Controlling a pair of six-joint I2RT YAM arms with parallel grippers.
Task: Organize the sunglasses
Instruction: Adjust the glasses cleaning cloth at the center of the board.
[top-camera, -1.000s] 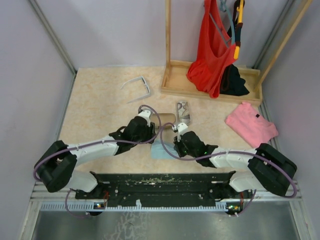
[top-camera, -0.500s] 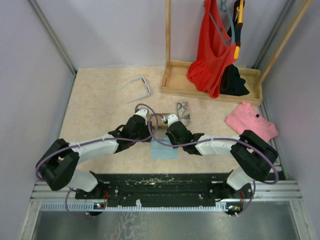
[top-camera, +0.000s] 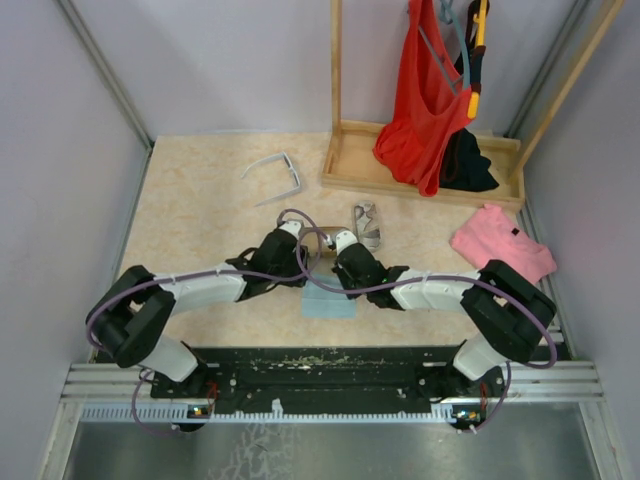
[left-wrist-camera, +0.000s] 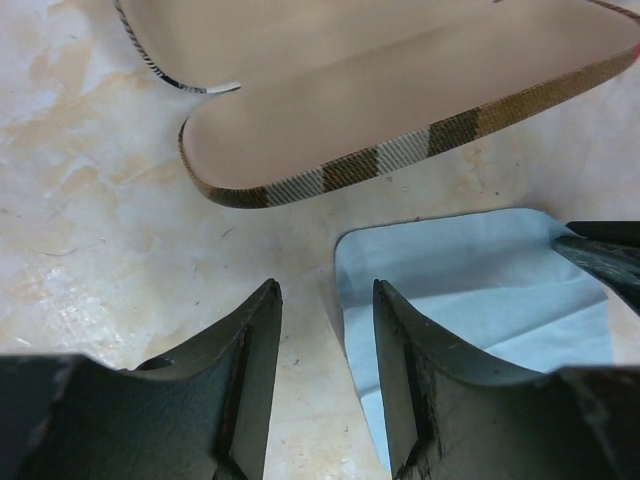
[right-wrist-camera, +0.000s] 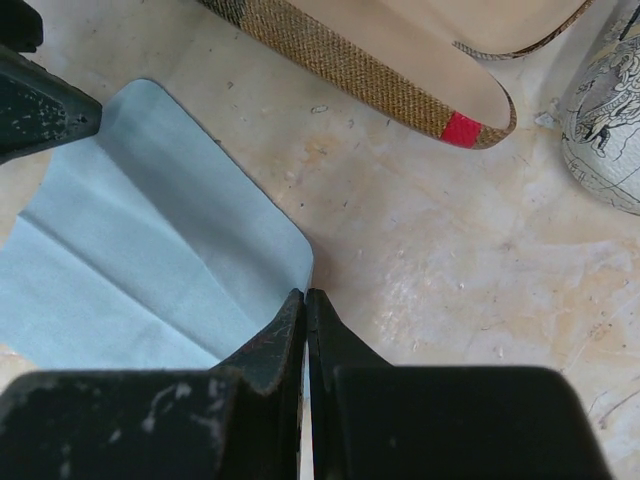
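Note:
The white-framed sunglasses (top-camera: 272, 172) lie unfolded at the far left of the table, away from both grippers. I cannot see the dark wire pair. My left gripper (top-camera: 298, 262) (left-wrist-camera: 325, 292) is open and low over the table, its jaws straddling the left edge of a light blue cloth (left-wrist-camera: 470, 290). My right gripper (top-camera: 343, 268) (right-wrist-camera: 306, 296) is shut on the right corner of that cloth (right-wrist-camera: 150, 240) (top-camera: 330, 302). The open brown-striped case (left-wrist-camera: 400, 110) (right-wrist-camera: 400, 60) lies just beyond both grippers.
A grey-patterned case (top-camera: 367, 225) (right-wrist-camera: 610, 130) lies right of the brown one. A wooden rack base (top-camera: 420, 170) with a red garment (top-camera: 425, 100) stands at the back right. A pink folded cloth (top-camera: 502, 248) lies at the right.
My right gripper has moved forward to the cloth's corner and is shut there. My left arm has shifted slightly right, its gripper staying by the cloth's left edge.

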